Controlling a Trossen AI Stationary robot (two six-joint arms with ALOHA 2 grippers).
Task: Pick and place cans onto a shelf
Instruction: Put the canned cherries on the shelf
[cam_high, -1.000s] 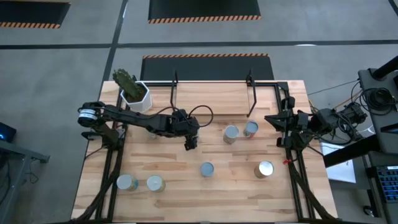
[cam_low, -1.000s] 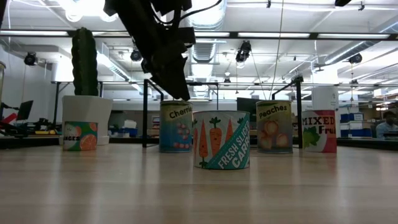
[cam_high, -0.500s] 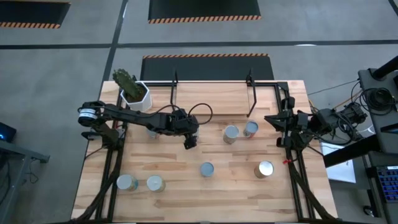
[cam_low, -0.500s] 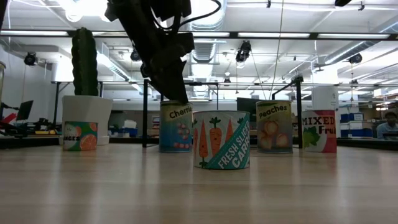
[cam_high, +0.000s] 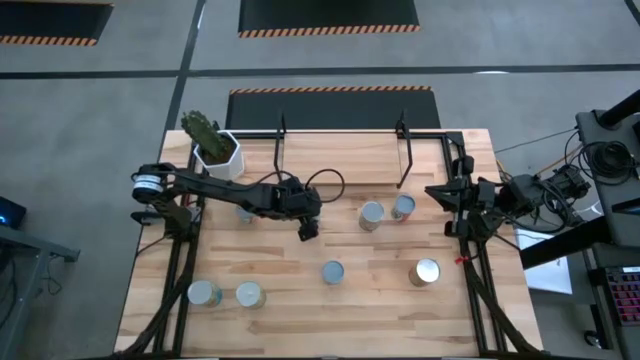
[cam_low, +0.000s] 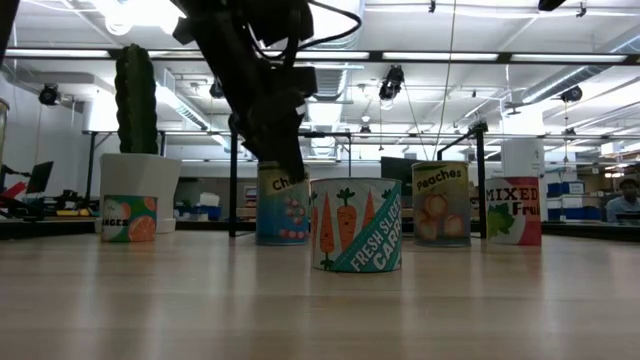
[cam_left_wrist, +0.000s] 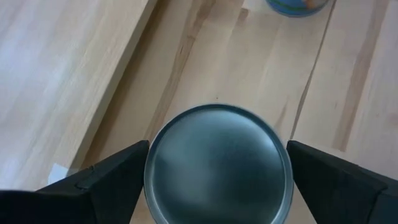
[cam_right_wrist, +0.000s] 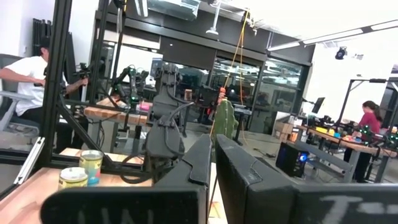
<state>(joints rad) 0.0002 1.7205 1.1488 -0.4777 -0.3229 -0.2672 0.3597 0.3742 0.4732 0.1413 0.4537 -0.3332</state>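
My left gripper (cam_high: 308, 228) is open and points down over the Cherries can (cam_low: 282, 212). In the left wrist view its fingers (cam_left_wrist: 112, 180) stand on either side of the can's silver top (cam_left_wrist: 217, 165). Other cans stand on the table: carrots (cam_low: 357, 225), peaches (cam_low: 441, 204), mixed fruit (cam_low: 512, 211) and orange (cam_low: 129, 218). The high view also shows cans at the near left (cam_high: 204, 293) and near right (cam_high: 425, 272). The shelf (cam_high: 340, 160) stands at the far edge, bare. My right gripper (cam_right_wrist: 211, 155) is shut and waits at the table's right edge. My left gripper comes at the Cherries can from above, pointing down, with one finger beside each side of its rim (cam_left_wrist: 149, 168). No gap shows between fingers and can. I cannot tell whether they touch it. The can stands upright on the table.
A white pot with a cactus (cam_high: 215, 148) stands at the far left beside the shelf. Black uprights (cam_high: 403, 150) rise at the shelf's ends. Two cans (cam_high: 372, 214) stand close to the right of my left gripper. People sit in the room beyond.
My left gripper has gone down over the Cherries can, so its fingers now reach below the can's top rim. It has not shifted sideways. The can has stayed in place.
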